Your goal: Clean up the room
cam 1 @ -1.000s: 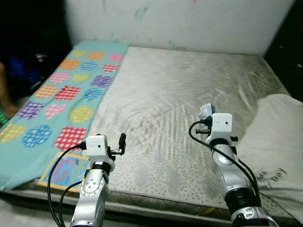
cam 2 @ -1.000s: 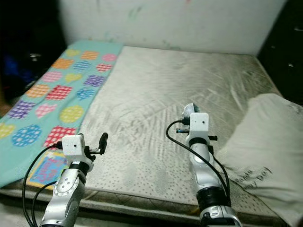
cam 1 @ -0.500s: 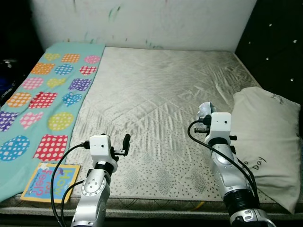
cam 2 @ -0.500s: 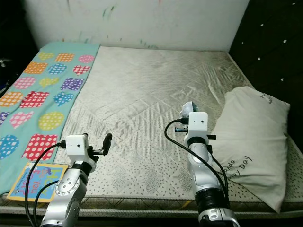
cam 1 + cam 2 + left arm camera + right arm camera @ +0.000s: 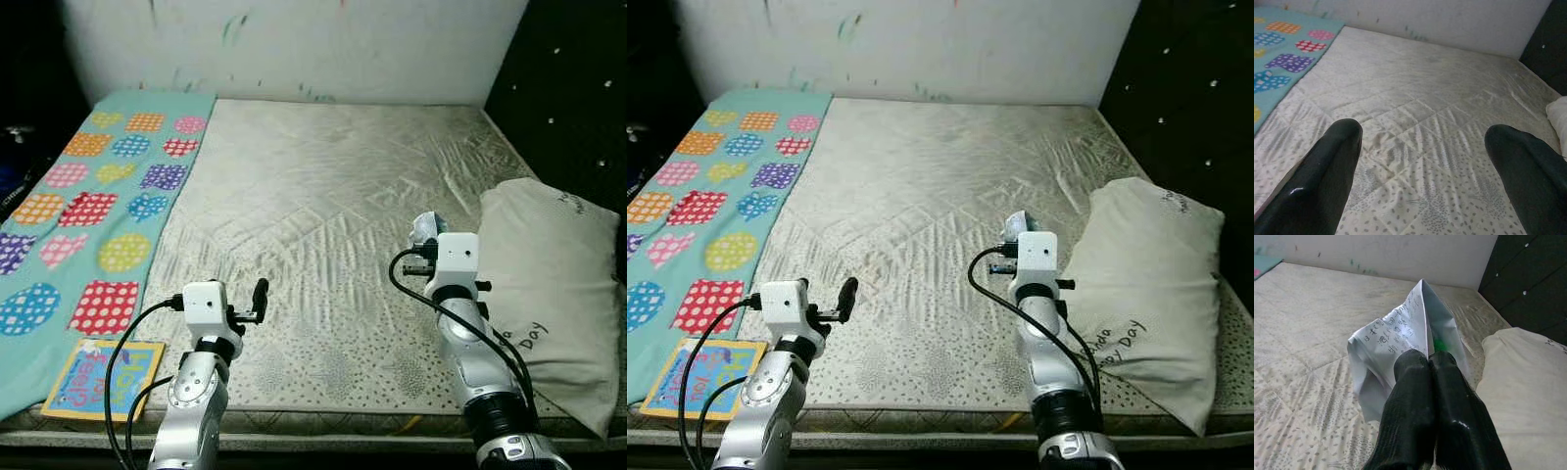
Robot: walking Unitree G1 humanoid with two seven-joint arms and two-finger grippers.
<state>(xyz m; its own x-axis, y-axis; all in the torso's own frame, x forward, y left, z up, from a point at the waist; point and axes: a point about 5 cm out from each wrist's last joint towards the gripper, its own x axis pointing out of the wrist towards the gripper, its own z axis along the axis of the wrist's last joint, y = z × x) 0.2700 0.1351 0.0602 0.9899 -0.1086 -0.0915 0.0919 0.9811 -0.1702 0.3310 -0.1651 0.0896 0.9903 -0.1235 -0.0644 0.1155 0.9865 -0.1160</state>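
My right gripper (image 5: 1429,363) is shut on a crumpled white paper wrapper (image 5: 1396,333) with printed writing, held well above the bare mattress (image 5: 323,196) near its right side. From the head the wrapper (image 5: 423,229) peeks out just beyond the right wrist block. My left gripper (image 5: 1422,147) is open with nothing between its two black fingers (image 5: 1327,171), hovering over the mattress's front left part; in the left eye view it (image 5: 259,294) points across the bed.
A white pillow (image 5: 549,284) with writing lies at the bed's right edge. A turquoise blanket (image 5: 88,196) with colourful patches runs along the left edge, and a small colourful book (image 5: 103,377) rests on its near end. A white wall (image 5: 294,44) backs the bed; a dark padded headboard stands at right.
The whole view shifted right over the second, bringing the full pillow into sight. Both arms keep the same pose, the right still shut on the wrapper.
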